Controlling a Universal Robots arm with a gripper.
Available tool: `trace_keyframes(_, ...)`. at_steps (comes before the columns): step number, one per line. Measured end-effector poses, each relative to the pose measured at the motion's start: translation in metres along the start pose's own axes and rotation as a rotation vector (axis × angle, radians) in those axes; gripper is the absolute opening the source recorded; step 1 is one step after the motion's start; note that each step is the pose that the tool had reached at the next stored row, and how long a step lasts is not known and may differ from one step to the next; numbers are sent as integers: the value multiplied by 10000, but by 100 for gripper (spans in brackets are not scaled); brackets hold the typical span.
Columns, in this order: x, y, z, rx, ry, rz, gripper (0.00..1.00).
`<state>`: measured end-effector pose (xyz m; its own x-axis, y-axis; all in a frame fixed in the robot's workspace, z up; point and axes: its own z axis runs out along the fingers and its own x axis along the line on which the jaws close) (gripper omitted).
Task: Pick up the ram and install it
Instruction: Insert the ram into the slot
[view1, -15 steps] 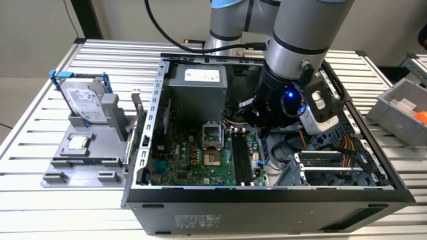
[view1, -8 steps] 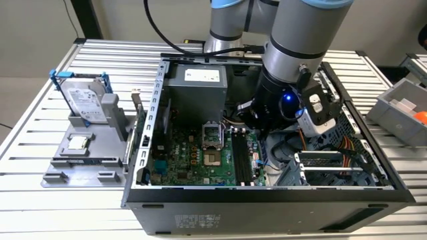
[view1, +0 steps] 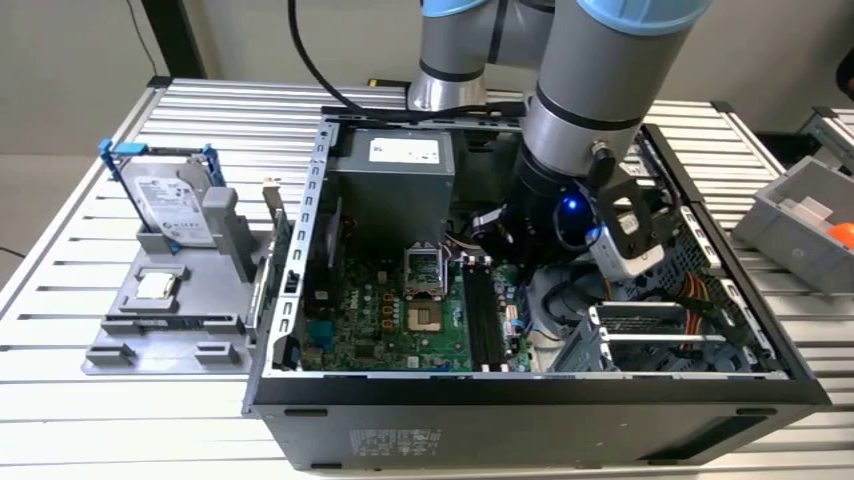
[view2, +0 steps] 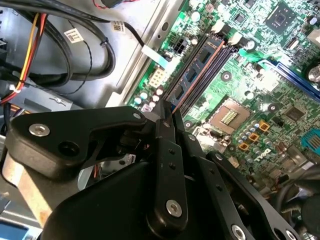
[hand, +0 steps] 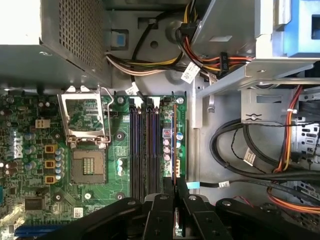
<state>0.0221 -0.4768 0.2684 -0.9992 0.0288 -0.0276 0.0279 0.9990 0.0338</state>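
Inside the open computer case (view1: 534, 385), the arm (view1: 607, 90) reaches down over the motherboard (view1: 400, 325), with the gripper (hand: 175, 212) low above the black memory slots (hand: 145, 145). Both wrist views show the fingers (hand: 161, 215) drawn close together on the ram (hand: 175, 145), which is seen edge-on in the first as a thin reddish-brown strip standing upright. In the first wrist view it lies along the slot at the outer edge of the bank, on the side away from the processor socket (hand: 87, 150); whether it is fully seated there cannot be told. The second wrist view shows the same strip (view2: 200, 75) running from the finger tips along the slots (view2: 192, 75), beside the ram's broad face with its dark chips.

On the exterior view's left, outside the case, a grey holder (view1: 167, 320) rests on the table (view1: 67, 300). It carries a silver hard drive (view1: 174, 205) in a blue-handled frame, standing upright, and a small square chip (view1: 156, 287) lying flat nearer the camera. A grey bin (view1: 801, 215) sits at the exterior view's right edge. Bundled cables (hand: 250, 155) lie in the bay beside the motherboard.
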Motion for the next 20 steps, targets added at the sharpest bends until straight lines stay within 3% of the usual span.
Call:
trace_keyframes(14, 17, -6, 162, -1, -1, -2, 0)
trace_keyframes(20, 21, -7, 184, 1, 2, -3, 0)
